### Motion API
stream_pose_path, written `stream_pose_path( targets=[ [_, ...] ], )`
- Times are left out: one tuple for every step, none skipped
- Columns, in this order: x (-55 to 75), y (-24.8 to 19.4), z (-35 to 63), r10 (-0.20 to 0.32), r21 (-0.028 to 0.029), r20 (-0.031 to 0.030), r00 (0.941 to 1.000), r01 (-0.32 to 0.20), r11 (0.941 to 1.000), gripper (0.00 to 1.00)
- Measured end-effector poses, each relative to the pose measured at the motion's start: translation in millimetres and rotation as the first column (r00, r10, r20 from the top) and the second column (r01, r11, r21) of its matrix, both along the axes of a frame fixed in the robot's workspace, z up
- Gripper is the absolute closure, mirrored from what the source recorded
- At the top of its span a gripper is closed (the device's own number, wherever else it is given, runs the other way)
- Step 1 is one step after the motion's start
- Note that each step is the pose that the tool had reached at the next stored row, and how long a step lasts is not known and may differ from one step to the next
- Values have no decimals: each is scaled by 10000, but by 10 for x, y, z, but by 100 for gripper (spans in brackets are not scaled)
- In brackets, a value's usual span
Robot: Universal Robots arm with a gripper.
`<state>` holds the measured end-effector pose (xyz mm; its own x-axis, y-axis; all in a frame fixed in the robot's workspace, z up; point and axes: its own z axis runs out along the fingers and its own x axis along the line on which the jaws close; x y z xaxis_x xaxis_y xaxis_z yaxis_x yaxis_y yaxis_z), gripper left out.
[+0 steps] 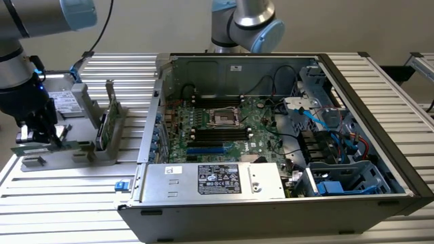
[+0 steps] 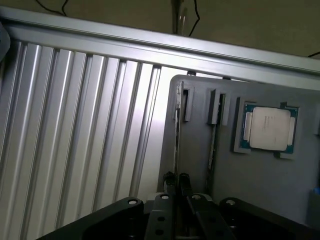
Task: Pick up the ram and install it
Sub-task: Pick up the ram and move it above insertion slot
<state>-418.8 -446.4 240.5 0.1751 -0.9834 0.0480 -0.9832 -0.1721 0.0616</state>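
The ram (image 1: 26, 148) is a thin green stick lying level just under my gripper (image 1: 34, 138), over the grey holder (image 1: 64, 155) at the exterior view's left. In the wrist view the ram (image 2: 176, 135) is edge-on, a narrow line running from a slot bracket of the holder (image 2: 260, 175) down between my fingertips. My gripper (image 2: 176, 177) is shut on the ram, its two dark fingers (image 2: 169, 181) pressed close on either side of the stick. I cannot tell whether the stick still rests in its slot. The black memory slots (image 1: 220, 133) lie on the motherboard inside the open computer case (image 1: 203, 213).
A green card with a metal bracket (image 1: 105, 127) stands upright in the holder, beside my gripper. Another thin stick (image 2: 214, 145) sits in the neighbouring slot, and a processor chip (image 2: 267, 129) lies in a recess. A second arm (image 1: 247, 23) stands behind the case. Ribbed aluminium tabletop (image 2: 75, 140) surrounds the holder.
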Motion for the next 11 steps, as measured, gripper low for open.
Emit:
stream_pose_path(
  targets=[
    [0,1,28,0,0,1,10000,0,10000,86],
    [1,1,57,1,0,1,10000,-1,10000,86],
    [1,2,87,0,0,1,10000,0,10000,86],
    [1,3,116,0,0,0,10000,0,10000,86],
    [1,4,148,0,-1,0,10000,0,10000,86],
    [2,5,179,0,0,1,10000,0,10000,86],
    [3,7,211,0,1,1,10000,0,10000,86],
    [4,9,245,0,0,1,10000,0,10000,86],
    [5,10,281,0,0,0,10000,0,10000,86],
    [6,12,313,0,1,2,10000,0,10000,86],
    [7,13,344,0,1,1,10000,0,10000,86]
  ],
)
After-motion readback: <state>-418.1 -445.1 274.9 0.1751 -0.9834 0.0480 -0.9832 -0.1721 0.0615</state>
